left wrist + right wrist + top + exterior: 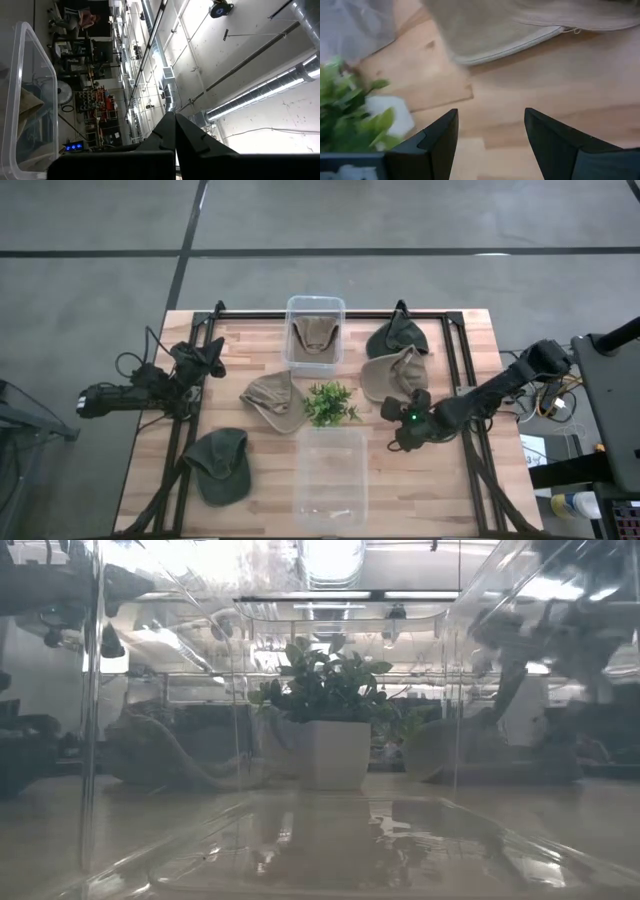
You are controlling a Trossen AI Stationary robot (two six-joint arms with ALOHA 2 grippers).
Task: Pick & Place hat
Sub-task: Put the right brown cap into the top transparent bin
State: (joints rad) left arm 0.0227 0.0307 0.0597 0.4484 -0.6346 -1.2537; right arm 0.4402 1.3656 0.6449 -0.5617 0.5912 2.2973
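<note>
Hat-wise, the one to watch is the beige cap [394, 373] lying on the wooden surface [470, 480] just beyond the right pincer [404, 420]. That pincer is low over the boards with its fingers spread wide and nothing between them; the right wrist view shows the cap's pale brim [520, 42] a little ahead of the tips. I'd guess this is the reach-in before a grab.

Handling call: it's floppy cloth, light, and it'll sag and fold once lifted. The brim looks like the stiffest bit, so pinching there (or where brim meets crown) seems the safest hold. It sits a bit crumpled, tan, brim toward the pincer.

Nearest the low camera is an empty clear bin [331, 475], then the small potted plant [329, 403]. Further on are another tan cap [273, 400], a green cap [220, 464], a dark green cap [397, 336] and a second clear bin [315, 330] holding a hat.

Left pincer [207, 358] waits at the far left edge, fingers closed together, pointing up at the ceiling.
</note>
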